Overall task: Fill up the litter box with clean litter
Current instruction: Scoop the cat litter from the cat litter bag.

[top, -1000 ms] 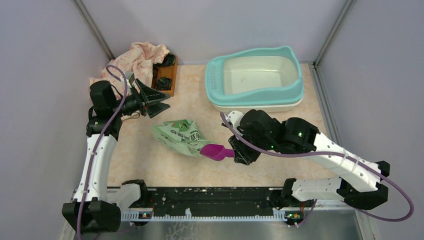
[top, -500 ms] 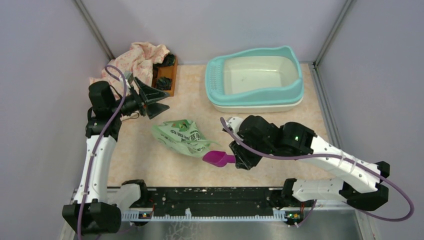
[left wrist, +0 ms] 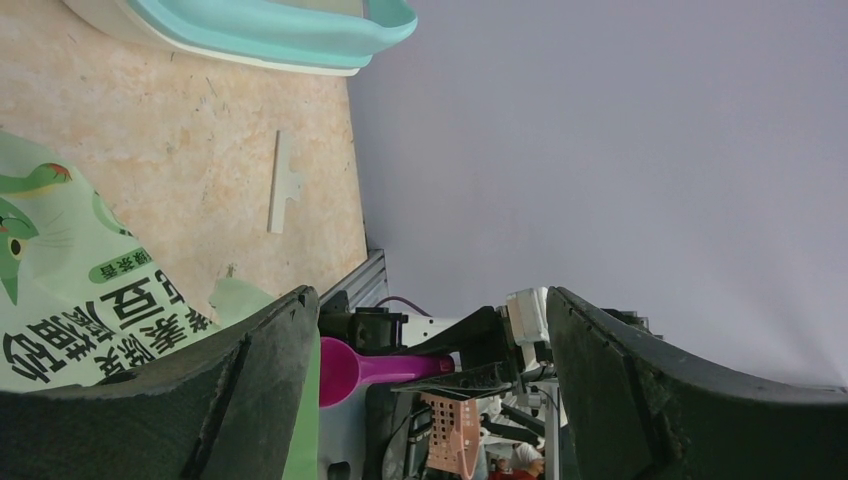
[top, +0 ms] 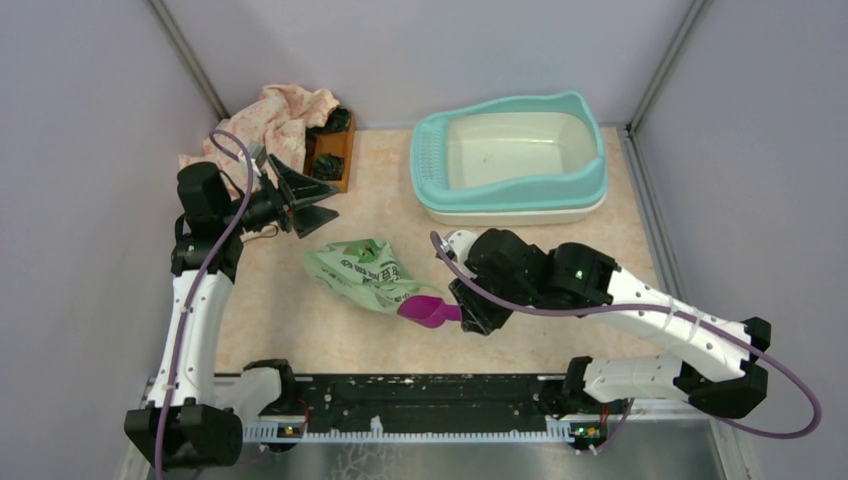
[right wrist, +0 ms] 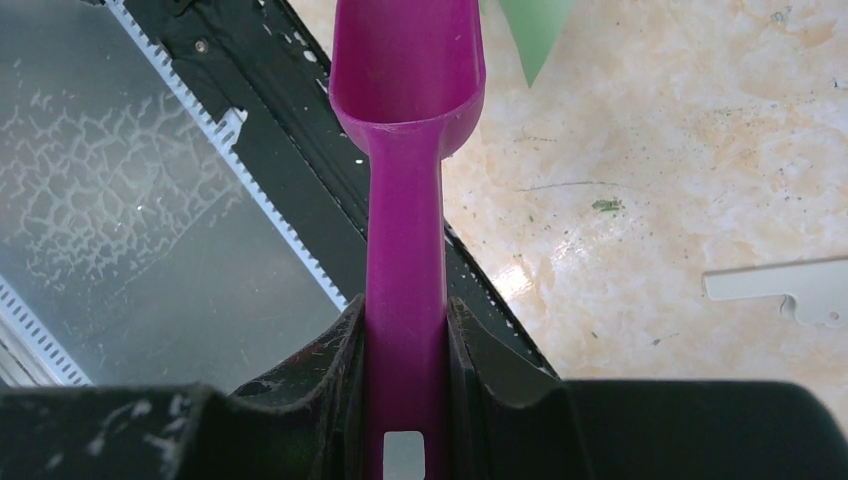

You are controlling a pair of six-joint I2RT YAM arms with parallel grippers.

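Low in the middle of the frame, the right gripper (top: 466,311) is clamped on the handle of the scoop (top: 425,309). The scoop's bowl points left and touches the bag's (top: 362,272) lower right corner. What I can see of the bowl holds nothing. I see no loose litter anywhere, so I take it to be inside the bag. Further up at the left, the left gripper (top: 312,200) hangs wide open with nothing in it, just off the bag's upper left end. The litter box (top: 590,172) sits at the upper right, well apart from the bag, its basin bare. My worry is the limp bag. With nothing pinning it, the scoop may shove it along the tabletop or crumple its mouth shut. Granules could also spill on the way over to the box.
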